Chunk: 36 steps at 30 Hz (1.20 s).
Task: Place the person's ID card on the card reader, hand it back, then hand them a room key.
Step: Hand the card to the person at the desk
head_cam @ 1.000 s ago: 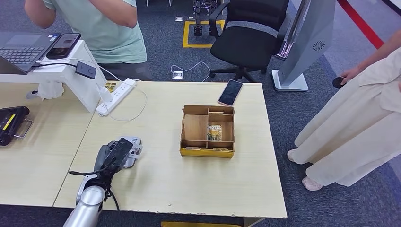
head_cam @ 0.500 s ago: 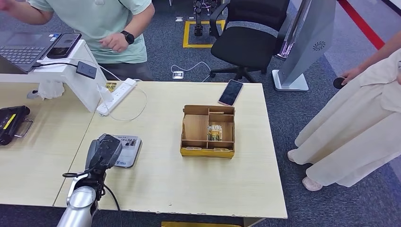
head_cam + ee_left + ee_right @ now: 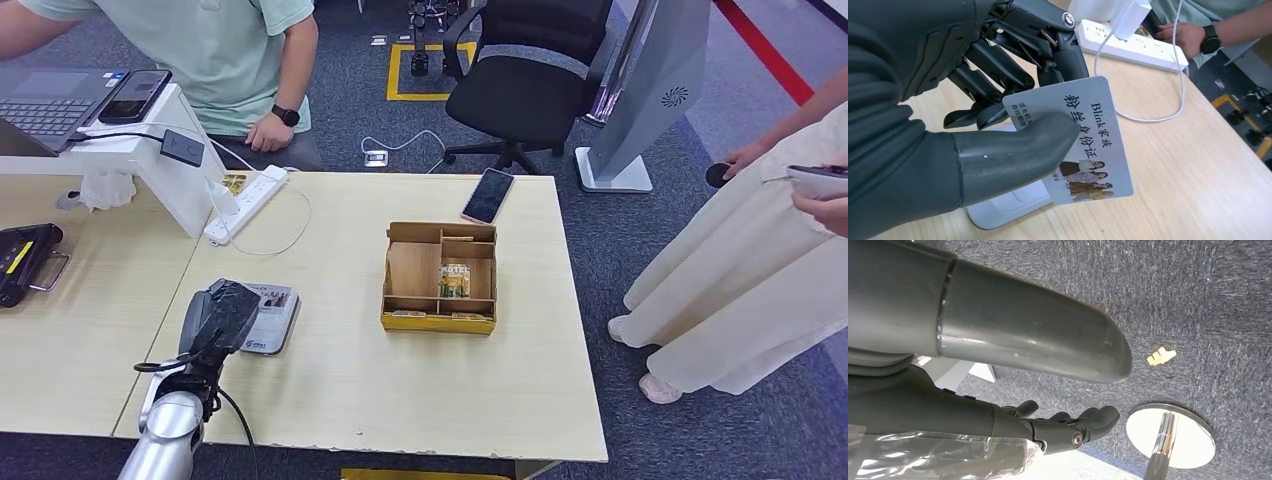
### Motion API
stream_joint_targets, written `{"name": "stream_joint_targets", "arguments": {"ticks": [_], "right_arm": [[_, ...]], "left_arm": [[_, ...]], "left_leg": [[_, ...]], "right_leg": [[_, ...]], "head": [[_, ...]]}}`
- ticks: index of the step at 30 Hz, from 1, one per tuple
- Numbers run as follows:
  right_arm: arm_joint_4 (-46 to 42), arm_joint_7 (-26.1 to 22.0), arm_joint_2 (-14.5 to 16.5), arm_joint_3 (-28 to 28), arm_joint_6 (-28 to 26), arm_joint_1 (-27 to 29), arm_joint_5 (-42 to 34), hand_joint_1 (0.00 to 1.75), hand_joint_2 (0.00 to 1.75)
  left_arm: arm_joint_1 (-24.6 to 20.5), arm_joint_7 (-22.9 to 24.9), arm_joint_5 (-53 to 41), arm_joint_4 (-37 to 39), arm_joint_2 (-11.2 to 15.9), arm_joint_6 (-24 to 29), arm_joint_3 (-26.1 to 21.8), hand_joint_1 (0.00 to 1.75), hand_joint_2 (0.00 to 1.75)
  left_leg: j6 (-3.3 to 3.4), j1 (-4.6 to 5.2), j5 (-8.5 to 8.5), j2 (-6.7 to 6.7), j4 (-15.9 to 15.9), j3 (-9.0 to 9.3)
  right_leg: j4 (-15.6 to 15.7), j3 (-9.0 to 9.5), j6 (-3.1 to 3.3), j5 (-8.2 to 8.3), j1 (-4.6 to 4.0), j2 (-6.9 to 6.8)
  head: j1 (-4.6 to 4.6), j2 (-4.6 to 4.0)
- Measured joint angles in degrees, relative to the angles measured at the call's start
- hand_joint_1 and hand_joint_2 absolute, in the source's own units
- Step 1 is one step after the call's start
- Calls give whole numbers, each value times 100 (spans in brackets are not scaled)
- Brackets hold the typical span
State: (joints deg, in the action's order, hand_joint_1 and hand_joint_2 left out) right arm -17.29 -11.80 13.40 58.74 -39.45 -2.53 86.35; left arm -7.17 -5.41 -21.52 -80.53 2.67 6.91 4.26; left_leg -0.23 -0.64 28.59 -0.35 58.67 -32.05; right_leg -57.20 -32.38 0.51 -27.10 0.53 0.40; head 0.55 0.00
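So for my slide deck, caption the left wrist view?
Left hand pinches the ID card over the white card reader on the table.

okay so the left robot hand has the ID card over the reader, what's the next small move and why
Probably lower the ID card back to the card reader and keep hold of it. The left robot hand holds the card between thumb and fingers, tilted just above the white reader, so the reading step looks not yet done.

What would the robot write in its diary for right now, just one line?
step: ID card at reader | left robot hand: pinches ID card over card reader | right robot hand: hangs, holds nothing | room key: not handed
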Motion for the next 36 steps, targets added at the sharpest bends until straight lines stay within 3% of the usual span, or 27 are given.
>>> {"name": "stream_joint_targets", "arguments": {"ticks": [36], "right_arm": [[0,-17,0,-1,0,-10,2,0,0]], "left_arm": [[-608,573,-1398,1676,-2,259,189,175,175]], "left_leg": [[0,1,0,0,0,2]], "right_leg": [[0,1,0,0,0,1]], "head": [[0,0]]}}
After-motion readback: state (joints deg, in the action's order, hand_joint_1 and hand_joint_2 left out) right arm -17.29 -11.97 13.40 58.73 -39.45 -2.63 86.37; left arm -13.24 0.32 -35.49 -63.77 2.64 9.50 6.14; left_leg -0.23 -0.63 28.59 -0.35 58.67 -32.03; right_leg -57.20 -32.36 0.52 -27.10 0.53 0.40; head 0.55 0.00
